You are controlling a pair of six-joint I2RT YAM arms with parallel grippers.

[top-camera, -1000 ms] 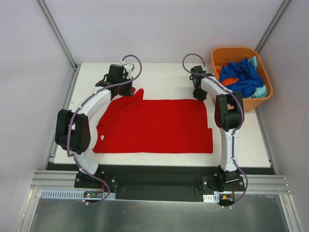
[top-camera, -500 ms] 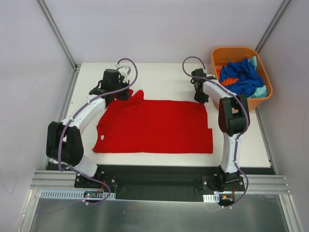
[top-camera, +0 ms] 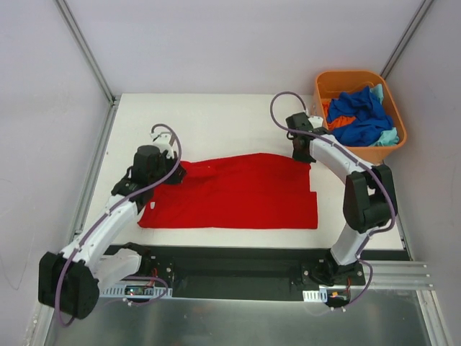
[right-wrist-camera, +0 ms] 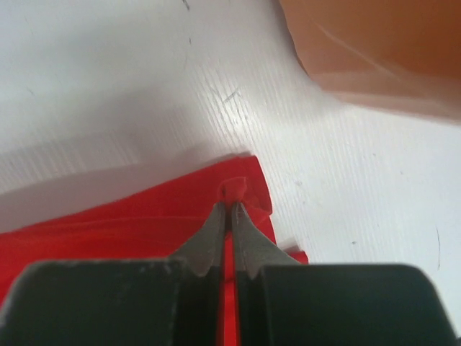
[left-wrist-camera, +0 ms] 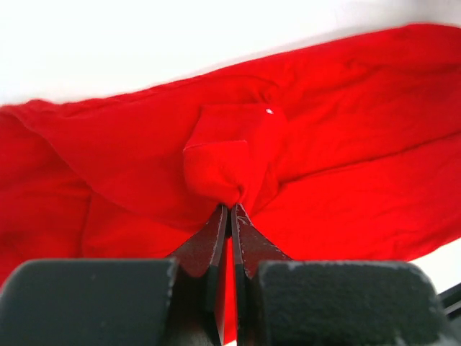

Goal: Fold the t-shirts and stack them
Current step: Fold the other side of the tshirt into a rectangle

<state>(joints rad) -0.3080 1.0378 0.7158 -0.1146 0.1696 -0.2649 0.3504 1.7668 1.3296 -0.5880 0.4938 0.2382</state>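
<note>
While the left claw (left-wrist-camera: 229,210) and right claw (right-wrist-camera: 230,210) each clamp a far corner of the red shirt (top-camera: 238,194), its body lies on the bench (top-camera: 216,122) between them. Judgement: first fold unfinished; shirts (top-camera: 360,119) in the tub (top-camera: 389,153) beside the right claw unfolded; nothing stacked.

Red shirt (left-wrist-camera: 346,173): cut off by the left, right and lower edges in left wrist view; only one corner in frame in right wrist view.
Tub (right-wrist-camera: 374,50): blurred, cut off at top and right.
Pile (top-camera: 360,119) in Tub: tangled, shirt count unclear.
</note>
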